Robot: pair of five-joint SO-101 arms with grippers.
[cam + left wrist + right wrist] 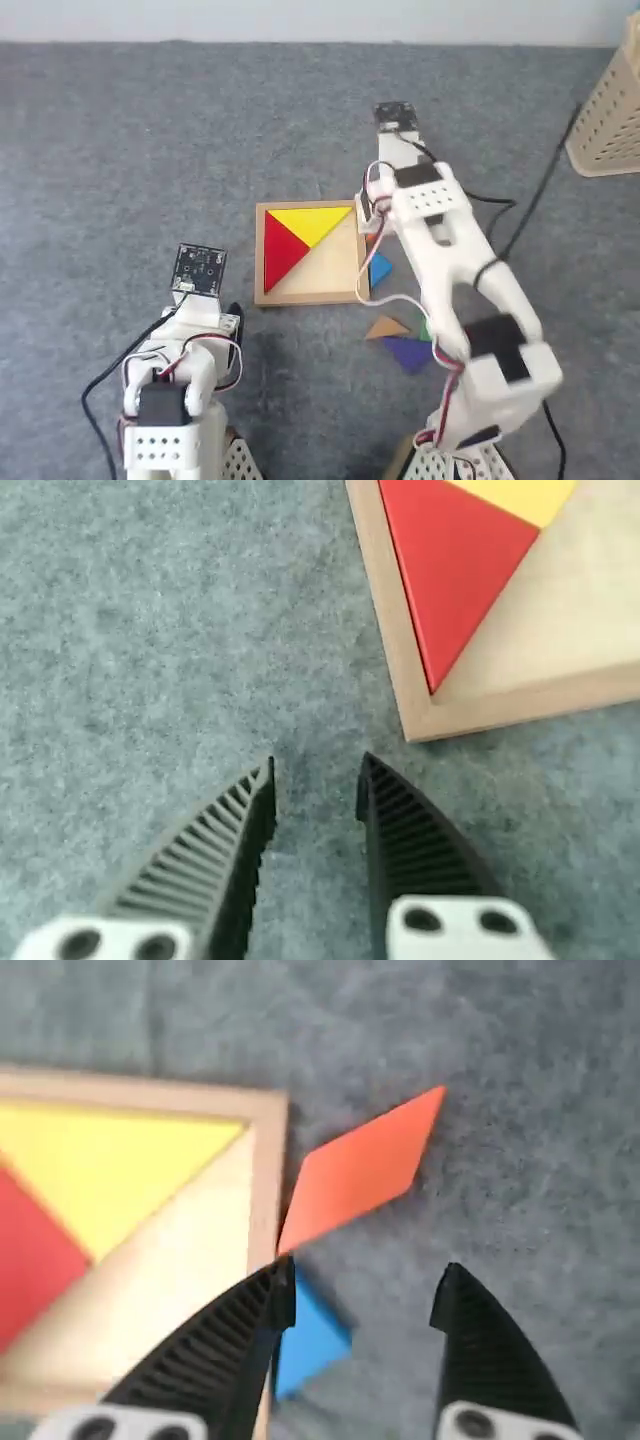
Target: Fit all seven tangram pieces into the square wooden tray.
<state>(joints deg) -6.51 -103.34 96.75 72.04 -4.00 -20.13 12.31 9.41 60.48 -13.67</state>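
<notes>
Two of the seven pieces are home. The red triangle (280, 250) and the yellow triangle (312, 222) fill the far-left half of the square wooden tray (300, 292), which sits near the middle of the bench (120, 150); its near-right half is bare wood.

I judge the step in hand to be picking the third piece. My right claw (367, 1270) hangs spread and empty over the tray's right rim. The orange parallelogram (360, 1165) lies on the bench just outside that rim, one tip touching or almost touching it. The blue piece (310, 1335) lies close by, beside the same rim and partly under one of my fingers.

The next move calls for choosing one of the two and lowering so that one finger lands on each side of it. The rim crowds the inner finger, so I expect I must nudge the piece away from the tray or come at it along the rim.

Nearer the bench's front edge, a tan triangle (387, 327), a purple triangle (410, 352) and a sliver of a green piece (425, 330) wait beside my right arm.

My left claw (318, 765) is parted and holding nothing, above bare bench just off the tray's near-left corner, with open room on that side. A wicker basket (610, 110) stands at the far right corner, well apart.
</notes>
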